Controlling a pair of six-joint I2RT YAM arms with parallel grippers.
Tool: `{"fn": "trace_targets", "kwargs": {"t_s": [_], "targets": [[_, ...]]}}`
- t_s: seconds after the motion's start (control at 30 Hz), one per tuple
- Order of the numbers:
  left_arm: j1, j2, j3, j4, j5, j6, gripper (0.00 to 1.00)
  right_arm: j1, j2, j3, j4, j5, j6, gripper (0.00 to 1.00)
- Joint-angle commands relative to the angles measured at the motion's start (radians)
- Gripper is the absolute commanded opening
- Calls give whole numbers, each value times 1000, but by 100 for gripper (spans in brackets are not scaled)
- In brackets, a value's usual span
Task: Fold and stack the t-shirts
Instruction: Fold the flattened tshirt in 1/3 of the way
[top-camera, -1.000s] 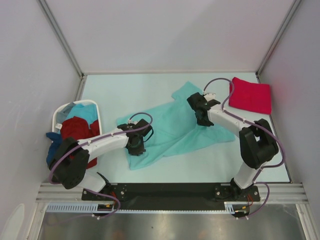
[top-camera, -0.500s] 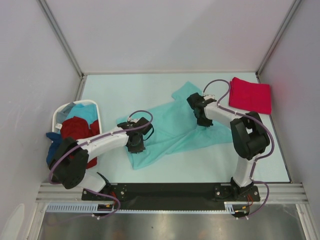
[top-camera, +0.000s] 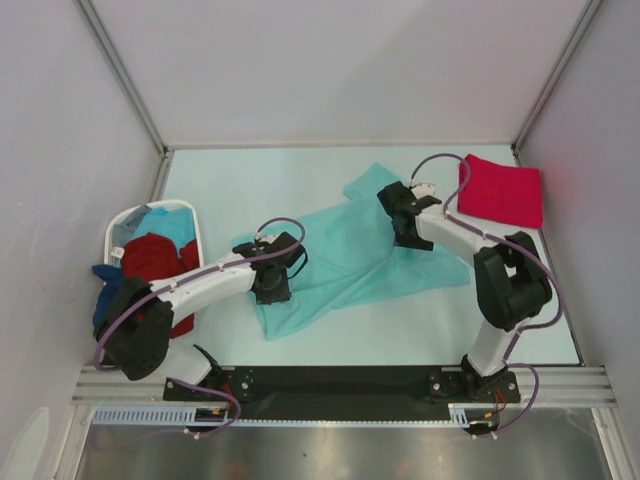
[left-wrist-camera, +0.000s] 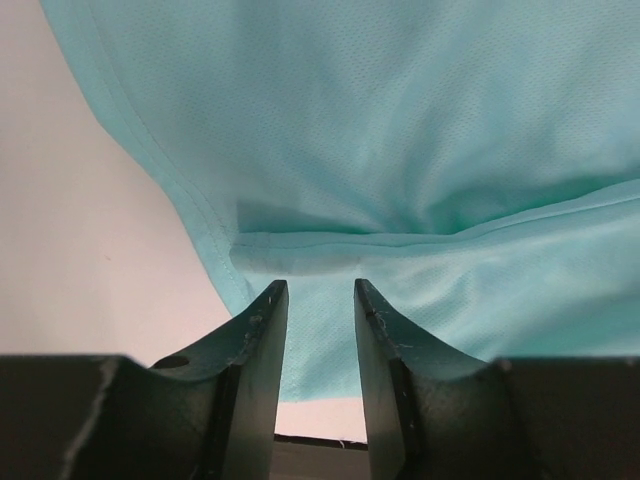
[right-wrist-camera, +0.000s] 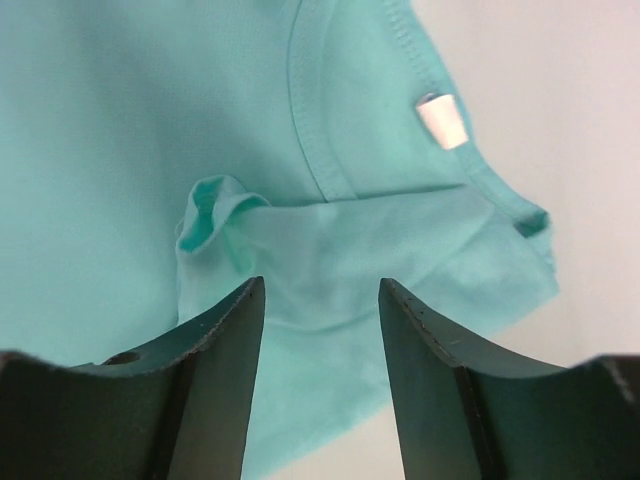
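Observation:
A light teal t-shirt (top-camera: 350, 255) lies rumpled and partly spread in the middle of the table. My left gripper (top-camera: 272, 285) hovers over its near left part. In the left wrist view the gripper (left-wrist-camera: 315, 290) is open, with a hem fold of the teal cloth (left-wrist-camera: 400, 120) lying below the tips. My right gripper (top-camera: 405, 225) sits over the shirt's far right part. It is open too (right-wrist-camera: 320, 285), above the collar area of the teal shirt (right-wrist-camera: 120, 120) and its white label (right-wrist-camera: 442, 120). A folded pinkish-red t-shirt (top-camera: 500, 190) rests at the far right.
A white laundry basket (top-camera: 165, 204) stands at the left edge, holding a dark red shirt (top-camera: 155, 258) and a light blue one (top-camera: 165, 225). A blue shirt (top-camera: 103, 290) hangs over its left side. Walls enclose the table on three sides.
Both grippers have opened and let go of the teal shirt. The left gripper shifted slightly away from me. The cloth has settled flatter on the table.

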Motion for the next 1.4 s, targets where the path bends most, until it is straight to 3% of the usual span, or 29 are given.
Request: {"fn": "trace_targets", "kwargs": {"t_s": [0.0,0.43,0.87,1.17,1.37], "targets": [[-1,-58,40,-8,-25,13,39,26,-161,-31,-52,57,20,55],[-34,71,41,46,-31,28,39,199,-180,-224,-60,27,136,51],[-27,154,35,63,-22,48,39,190,-88,-250,2,13,123,50],[27,131,-6,67,-18,57,38,184,-115,-278,-17,-16,118,40],[61,124,-9,54,-29,57,38,181,-129,-296,-35,-39,129,40]]}}
